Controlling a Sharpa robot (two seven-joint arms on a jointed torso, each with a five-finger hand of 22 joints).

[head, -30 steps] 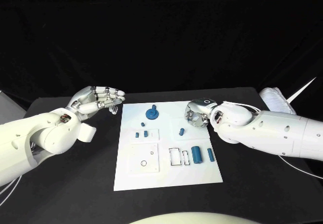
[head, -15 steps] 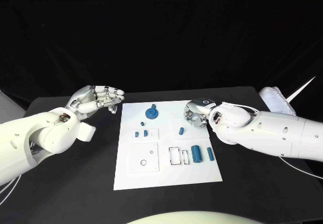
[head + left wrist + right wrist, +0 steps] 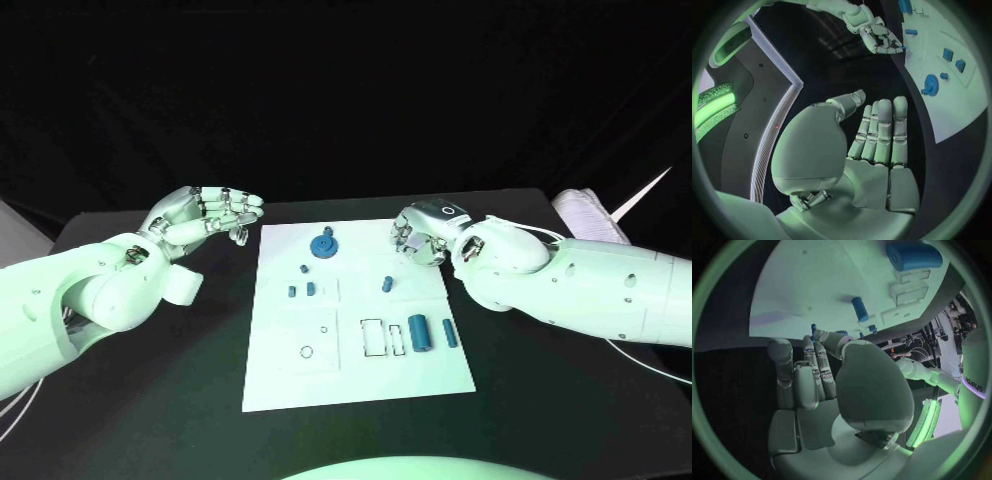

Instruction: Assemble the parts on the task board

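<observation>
The right hand (image 3: 421, 240) in the head view hangs over the far right part of the task board (image 3: 361, 375), fingers curled in; whether a small part sits between them I cannot tell from here. The left hand (image 3: 202, 215) is off the board's far left corner, above the black table (image 3: 159, 400), fingers bent and holding nothing. On the board lie a round blue gear (image 3: 326, 244) at the far end, a short blue peg (image 3: 388, 284) near the right hand, two small blue blocks (image 3: 300, 290), and a thick blue cylinder (image 3: 418, 331) beside a slimmer blue pin (image 3: 450, 332).

The left wrist view shows that hand's fingers (image 3: 882, 130) straight and close together, empty, with the gear (image 3: 930, 84) well away across the board.

The right wrist view has the fingers (image 3: 811, 370) drawn together near the board, the peg (image 3: 859, 308) and the thick cylinder (image 3: 914, 257) beyond them.

The risk, as I judge it: the curled right hand sits close to the peg and could knock it as it descends, rolling it across the board.
</observation>
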